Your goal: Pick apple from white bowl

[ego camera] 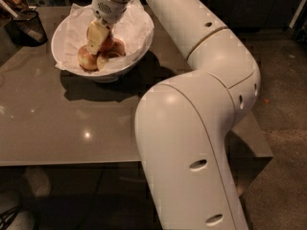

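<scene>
The apple (pixel 110 43) lies in the middle of the bowl (pixel 125 67), right against the gripper (pixel 98 38), which reaches down from above and hides part of it. We cannot tell whether the gripper grips it. Paler apples (pixel 87 59) lie just beside it. Paper (pixel 76 19) lines the bowl, and a mesh cup (pixel 29 26) stands near.

Apple (pixel 110 43) in white bowl (pixel 140 51), under claw (pixel 97 41)

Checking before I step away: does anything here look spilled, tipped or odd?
Nothing stands out. The bowl sits upright on the table, apples inside it on crumpled paper, and the tool is down among them.
</scene>
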Robot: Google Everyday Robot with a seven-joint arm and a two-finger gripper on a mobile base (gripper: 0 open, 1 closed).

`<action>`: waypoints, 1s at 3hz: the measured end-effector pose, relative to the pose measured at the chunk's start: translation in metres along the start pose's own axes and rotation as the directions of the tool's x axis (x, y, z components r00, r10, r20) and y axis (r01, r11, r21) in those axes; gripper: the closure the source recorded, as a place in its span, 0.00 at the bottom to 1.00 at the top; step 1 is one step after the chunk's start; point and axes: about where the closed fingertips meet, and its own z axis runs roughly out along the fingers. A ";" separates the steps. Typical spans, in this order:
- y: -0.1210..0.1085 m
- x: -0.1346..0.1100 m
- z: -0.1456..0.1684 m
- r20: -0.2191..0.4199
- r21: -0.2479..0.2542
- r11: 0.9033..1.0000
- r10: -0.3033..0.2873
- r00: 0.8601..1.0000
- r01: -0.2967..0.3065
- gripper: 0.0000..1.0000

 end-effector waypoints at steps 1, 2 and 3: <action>0.000 0.000 0.000 0.000 0.000 1.000 0.000 1.000 0.000 0.65; -0.001 -0.002 0.002 0.005 0.005 1.000 -0.002 1.000 0.001 0.88; 0.004 -0.015 -0.025 -0.004 0.056 0.998 0.005 1.000 -0.005 1.00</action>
